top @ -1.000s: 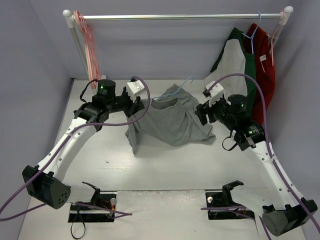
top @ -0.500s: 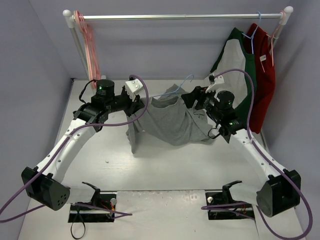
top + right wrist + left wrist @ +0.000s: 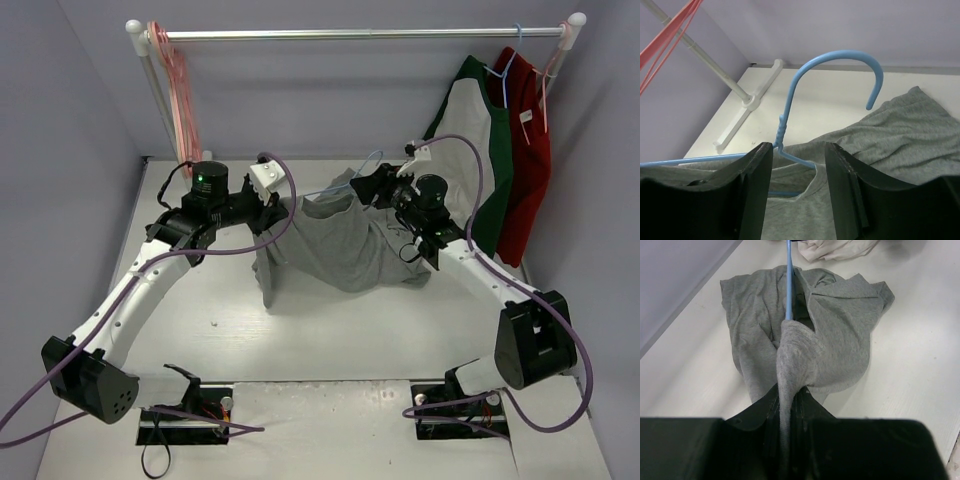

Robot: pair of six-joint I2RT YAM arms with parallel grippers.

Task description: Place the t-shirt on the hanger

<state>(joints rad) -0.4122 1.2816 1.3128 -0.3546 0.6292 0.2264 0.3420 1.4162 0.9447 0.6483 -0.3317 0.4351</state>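
Right claw (image 3: 797,150) moved to hanger (image 3: 840,54) neck, left claw (image 3: 785,407) pinching t-shirt (image 3: 840,330)

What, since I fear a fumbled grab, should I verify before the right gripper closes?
1. Left gripper shut on the t-shirt: ok.
2. Right gripper open: ok.
3. Hanger neck sits inside the right gripper's opening: ok.
4. Its hook clear of fabric: ok.
5. Both t-shirt shoulders seated on the hanger: cannot tell, the cloth is bunched.
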